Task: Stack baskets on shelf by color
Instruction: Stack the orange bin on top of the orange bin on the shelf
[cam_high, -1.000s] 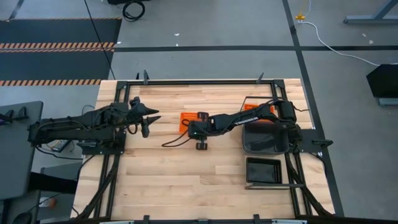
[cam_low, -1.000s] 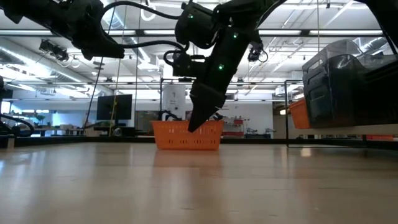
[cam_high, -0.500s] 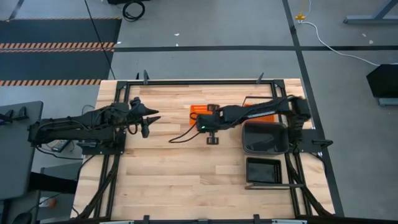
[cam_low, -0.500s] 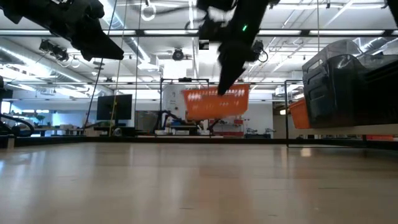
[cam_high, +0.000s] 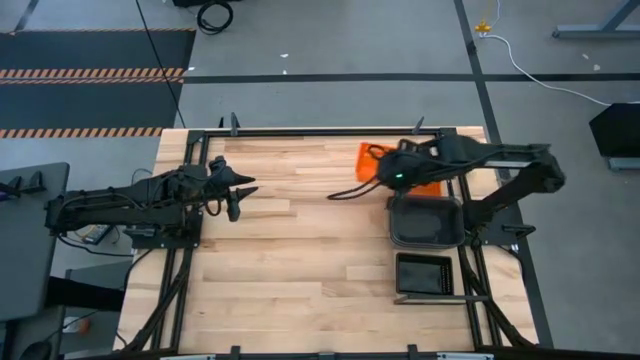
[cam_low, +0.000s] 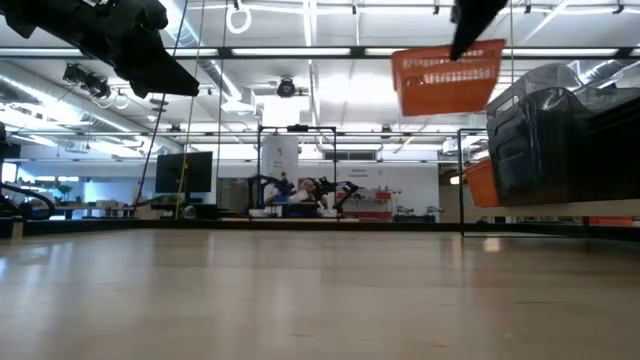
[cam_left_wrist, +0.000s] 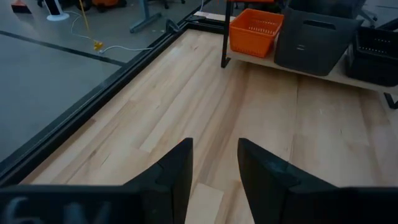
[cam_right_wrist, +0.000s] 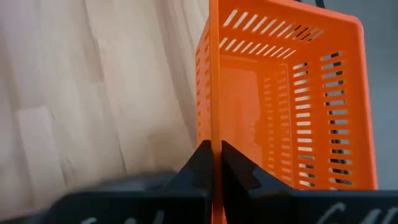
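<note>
- An orange basket (cam_low: 447, 78) is gripped by the right gripper (cam_right_wrist: 212, 163); its fingers are closed on one thin side wall of the basket, as seen in the right wrist view.
- The held basket is carried in the air, high above the tabletop (cam_high: 300, 250) and slightly tilted, beside the far end of the shelf (cam_left_wrist: 323, 73).
- In the high view, the held basket is placed near the far right corner of the tabletop, partly hidden under the right arm.
- On the shelf, along the right edge of the tabletop, another orange basket (cam_left_wrist: 255, 31) is seen at the far end, a stack of dark grey baskets (cam_high: 426, 222) in the middle, and a black slatted basket (cam_high: 424, 273) at the near end.
- How many baskets are nested in each stack cannot be told.
- The left gripper (cam_high: 240, 192) is held above the left part of the tabletop, well apart from the shelf.
- Its fingers (cam_left_wrist: 177, 174) are parted with a gap between them, and nothing is held.
</note>
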